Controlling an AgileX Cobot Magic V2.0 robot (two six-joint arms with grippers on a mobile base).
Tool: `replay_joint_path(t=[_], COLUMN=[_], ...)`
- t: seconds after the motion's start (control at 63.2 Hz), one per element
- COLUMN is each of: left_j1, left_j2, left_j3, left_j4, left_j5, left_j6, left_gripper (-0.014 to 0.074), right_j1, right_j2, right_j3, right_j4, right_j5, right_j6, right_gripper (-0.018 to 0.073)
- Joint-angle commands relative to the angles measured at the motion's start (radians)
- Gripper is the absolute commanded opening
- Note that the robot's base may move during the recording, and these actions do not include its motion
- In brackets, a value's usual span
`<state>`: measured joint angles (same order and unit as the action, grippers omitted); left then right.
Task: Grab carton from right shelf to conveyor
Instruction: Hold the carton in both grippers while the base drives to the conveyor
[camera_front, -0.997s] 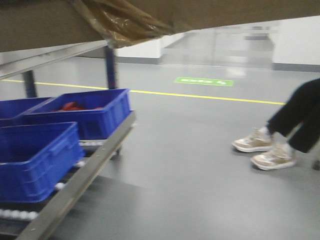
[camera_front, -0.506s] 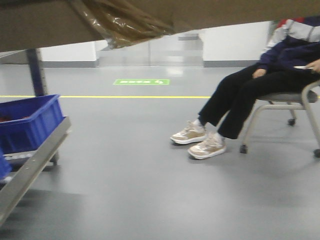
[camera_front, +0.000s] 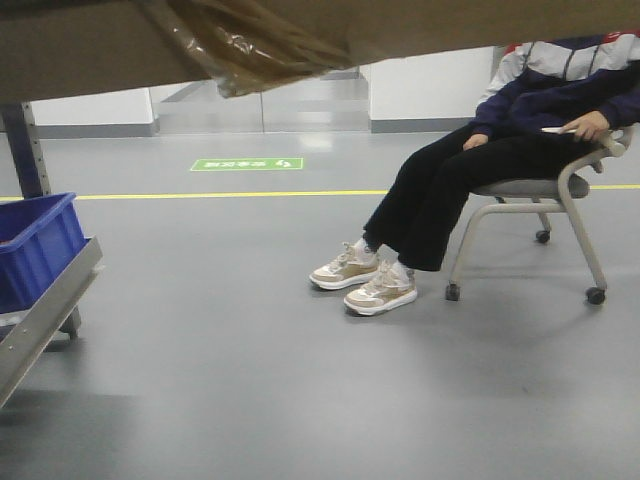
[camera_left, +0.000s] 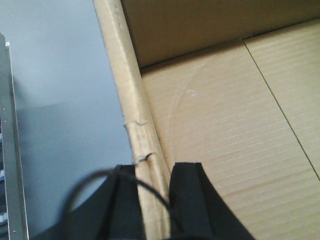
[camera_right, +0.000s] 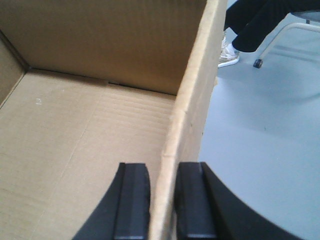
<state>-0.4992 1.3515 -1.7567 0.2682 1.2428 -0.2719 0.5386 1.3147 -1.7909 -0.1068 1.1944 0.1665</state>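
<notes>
The carton (camera_front: 80, 50) hangs across the top of the front view, seen from below, with its wad of yellowish tape (camera_front: 250, 50) dangling. My left gripper (camera_left: 154, 175) is shut on the carton's left wall (camera_left: 125, 90), one finger inside and one outside. On the opposite side, my right gripper (camera_right: 162, 172) is shut on the right wall (camera_right: 192, 100) the same way. The carton's brown floor (camera_right: 75, 130) is bare. The shelf's steel rail (camera_front: 40, 310) and a blue bin (camera_front: 35, 245) sit at the far left edge. The conveyor is out of view.
A person (camera_front: 500, 160) sits on a wheeled chair (camera_front: 540, 200) at the right, sneakers (camera_front: 365, 280) stretched onto the grey floor. A yellow line (camera_front: 250, 193) and a green floor sign (camera_front: 245, 163) lie ahead. A dark post (camera_front: 25, 150) stands at the left.
The front view has swung to the right: the shelf and blue bins slid off to the left, and the seated person came fully into view. The carton stays held in both grippers.
</notes>
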Motion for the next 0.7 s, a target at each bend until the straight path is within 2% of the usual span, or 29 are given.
replay_joint_path(t=[0.0, 0.681], left_j1=[-0.015, -0.015], left_j2=[-0.008, -0.008], left_j3=[-0.002, -0.002], left_j4=[-0.036, -0.036], left_j5=[-0.040, -0.040], left_j6=[0.016, 0.016], left_gripper=[-0.0017, -0.0017], right_j1=[0.004, 0.004], right_j2=[-0.012, -0.012], right_j3=[-0.003, -0.003], right_j4=[0.039, 0.039], right_j5=[-0.082, -0.082], right_j6=[-0.011, -0.011], right_gripper=[-0.0068, -0.0068])
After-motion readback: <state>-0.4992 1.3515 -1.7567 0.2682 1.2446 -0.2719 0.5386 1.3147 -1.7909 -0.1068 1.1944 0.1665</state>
